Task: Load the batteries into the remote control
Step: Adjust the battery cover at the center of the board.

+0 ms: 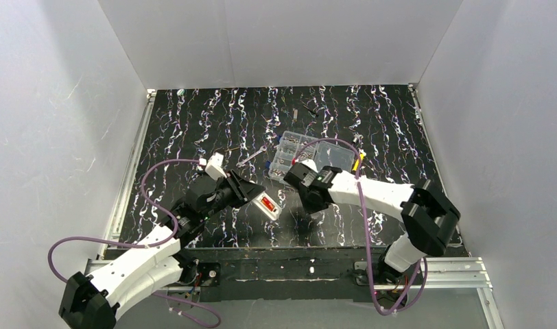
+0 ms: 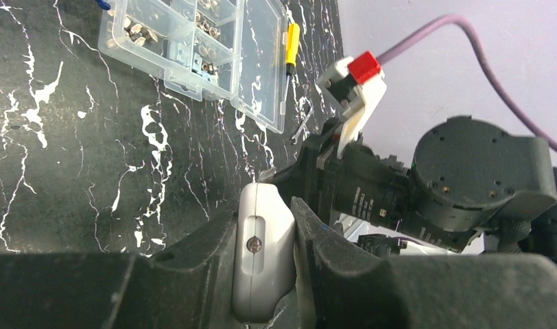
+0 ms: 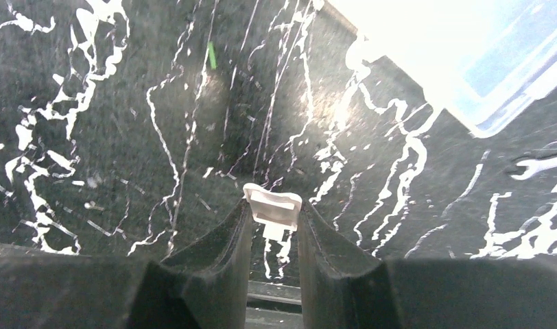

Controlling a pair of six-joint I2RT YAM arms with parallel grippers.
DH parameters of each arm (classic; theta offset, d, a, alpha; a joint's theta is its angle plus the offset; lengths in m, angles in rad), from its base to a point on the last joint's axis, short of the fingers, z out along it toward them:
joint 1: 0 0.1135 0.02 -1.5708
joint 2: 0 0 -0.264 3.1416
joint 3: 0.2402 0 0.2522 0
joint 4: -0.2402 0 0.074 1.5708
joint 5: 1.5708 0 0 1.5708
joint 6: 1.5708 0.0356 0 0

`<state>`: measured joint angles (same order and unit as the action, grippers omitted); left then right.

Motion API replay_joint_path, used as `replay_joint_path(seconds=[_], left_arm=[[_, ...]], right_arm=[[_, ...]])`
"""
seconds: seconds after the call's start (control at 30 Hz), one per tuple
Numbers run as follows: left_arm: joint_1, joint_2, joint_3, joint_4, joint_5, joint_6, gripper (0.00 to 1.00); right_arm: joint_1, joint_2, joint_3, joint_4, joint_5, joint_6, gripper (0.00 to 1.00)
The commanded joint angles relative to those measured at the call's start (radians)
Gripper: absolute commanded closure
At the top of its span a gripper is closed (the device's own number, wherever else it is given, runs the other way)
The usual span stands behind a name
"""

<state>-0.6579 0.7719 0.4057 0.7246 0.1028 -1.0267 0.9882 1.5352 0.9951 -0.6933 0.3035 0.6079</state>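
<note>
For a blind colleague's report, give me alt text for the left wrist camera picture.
The left gripper clamps the white remote control edge-on between its dark fingers. Beyond are a black marbled table, a clear compartment box and the right arm.

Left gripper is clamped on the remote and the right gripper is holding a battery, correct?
Not quite: the left gripper is clamped on the remote, but the right gripper is holding a small white cover piece, not a battery. The right wrist view shows it.
</note>
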Motion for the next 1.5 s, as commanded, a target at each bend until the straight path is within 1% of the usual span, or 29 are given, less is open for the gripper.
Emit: replay_joint_path(seconds=[0.0, 0.13, 0.3, 0.4, 0.5, 0.6, 0.67, 0.87, 1.03, 1.13, 1.4, 1.43, 1.47], left_arm=[[0.005, -0.067, 0.017, -0.026, -0.017, 0.043, 1.0], [0.004, -0.105, 0.021, -0.071, -0.028, 0.066, 1.0], [0.003, -0.137, 0.027, -0.113, -0.033, 0.082, 1.0], [0.003, -0.144, 0.027, -0.127, -0.035, 0.084, 1.0], [0.003, -0.148, 0.027, -0.133, -0.036, 0.086, 1.0], [0.004, -0.155, 0.024, -0.139, -0.041, 0.085, 1.0], [0.004, -0.16, 0.025, -0.143, -0.044, 0.086, 1.0], [0.004, -0.163, 0.03, -0.159, -0.046, 0.094, 1.0], [0.004, -0.158, 0.022, -0.148, -0.052, 0.085, 1.0], [0.004, -0.155, 0.022, -0.147, -0.049, 0.083, 1.0], [0.004, -0.163, 0.024, -0.16, -0.052, 0.088, 1.0], [0.004, -0.164, 0.024, -0.161, -0.053, 0.087, 1.0], [0.004, -0.165, 0.022, -0.16, -0.054, 0.087, 1.0]], right_arm=[[-0.002, 0.079, 0.118, -0.15, 0.14, -0.074, 0.99], [-0.002, 0.157, 0.181, -0.236, 0.234, -0.08, 0.99], [-0.002, 0.229, 0.273, -0.34, 0.421, -0.095, 0.99], [-0.002, 0.289, 0.324, -0.379, 0.452, -0.123, 0.99], [0.002, 0.361, 0.354, -0.411, 0.445, -0.114, 0.99], [0.014, 0.413, 0.343, -0.41, 0.47, -0.081, 0.99], [0.02, 0.449, 0.342, -0.425, 0.53, -0.041, 0.99], [0.041, 0.537, 0.379, -0.559, 0.695, 0.101, 0.99], [0.055, 0.581, 0.388, -0.576, 0.717, 0.139, 0.99], [0.055, 0.582, 0.392, -0.553, 0.738, 0.132, 0.99], [0.055, 0.591, 0.384, -0.461, 0.671, 0.079, 0.99], [0.055, 0.589, 0.378, -0.449, 0.662, 0.071, 0.97], [0.055, 0.588, 0.373, -0.434, 0.653, 0.058, 0.93]])
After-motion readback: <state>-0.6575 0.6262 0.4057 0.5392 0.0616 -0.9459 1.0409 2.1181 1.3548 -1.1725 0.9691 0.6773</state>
